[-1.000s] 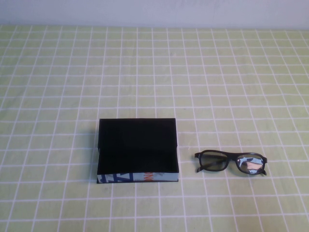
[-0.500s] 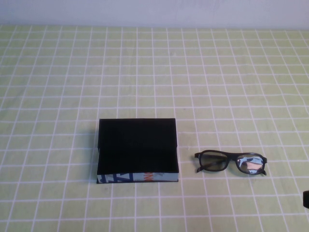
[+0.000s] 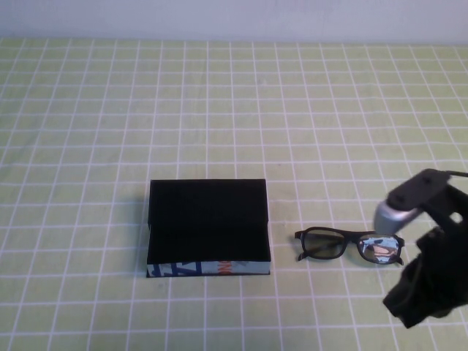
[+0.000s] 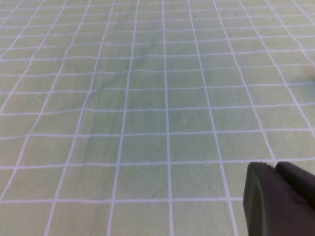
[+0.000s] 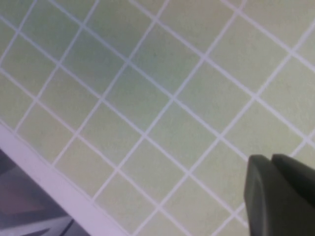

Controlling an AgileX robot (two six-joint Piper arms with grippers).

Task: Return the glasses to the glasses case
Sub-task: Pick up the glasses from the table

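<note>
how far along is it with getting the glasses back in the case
Barely begun. Done: nothing; the glasses lie on the cloth right of the open, empty glasses case. In hand: the right pincer, shut and empty, is near the glasses' right end. The left pincer idles over bare cloth. Left: grasp, place, close.

Glasses (image 3: 349, 245): one pair. Case (image 3: 208, 228): one, black, lid open. Green checked cloth (image 3: 219, 102): one. Robot arm (image 3: 431, 252): one in the high view.
</note>
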